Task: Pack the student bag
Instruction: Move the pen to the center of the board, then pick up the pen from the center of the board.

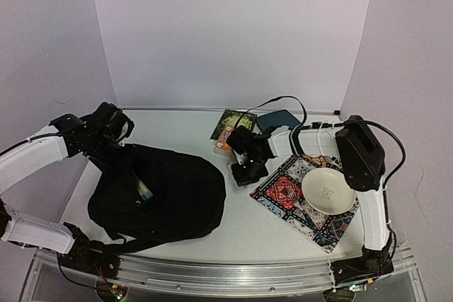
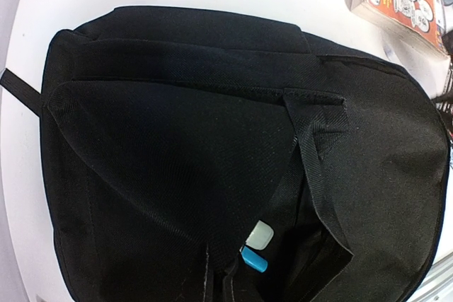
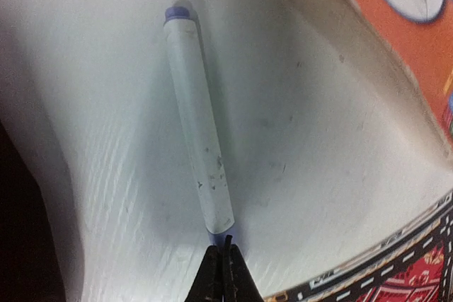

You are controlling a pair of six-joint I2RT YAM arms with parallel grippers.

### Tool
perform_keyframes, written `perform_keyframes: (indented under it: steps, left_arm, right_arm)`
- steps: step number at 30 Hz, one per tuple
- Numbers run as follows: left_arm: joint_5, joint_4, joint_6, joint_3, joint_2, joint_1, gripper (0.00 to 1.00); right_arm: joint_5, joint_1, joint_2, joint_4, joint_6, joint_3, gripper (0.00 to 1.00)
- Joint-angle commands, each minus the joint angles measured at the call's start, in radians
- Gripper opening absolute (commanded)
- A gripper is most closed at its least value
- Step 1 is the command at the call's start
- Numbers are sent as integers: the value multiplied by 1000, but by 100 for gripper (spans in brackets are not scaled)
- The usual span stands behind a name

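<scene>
The student bag lies flat at the left of the table, its black fabric filling the left wrist view. A white piece and a blue piece poke out of its open pocket. My left gripper is at the bag's upper edge, shut on the fabric, its fingers mostly lost against the black. A white marker with blue ends lies on the table just right of the bag. My right gripper is shut at the marker's near end. In the top view the right gripper sits between bag and patterned mat.
An orange book lies behind the right gripper, beside a dark card and a teal pouch. A white bowl rests on a patterned mat at the right. White walls enclose the table.
</scene>
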Motion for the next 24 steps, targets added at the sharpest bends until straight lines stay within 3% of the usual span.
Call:
perform_keyframes:
  steps: [1,5,13,24]
  left_arm:
    - [-45,50,29,68,-2,7,0]
    - [-47,50,33,77,1,8,0]
    - [-52,50,27,79,-14,9,0]
    - [-55,37,23,81,-36,11,0]
  right_arm:
    - [-28,50,-77,-154,27,-62,1]
    - [-15,51,-88,-175,26,-46,4]
    - [13,50,-32,-183,-13,83,31]
    - [-5,51,108,-218,-55,234,33]
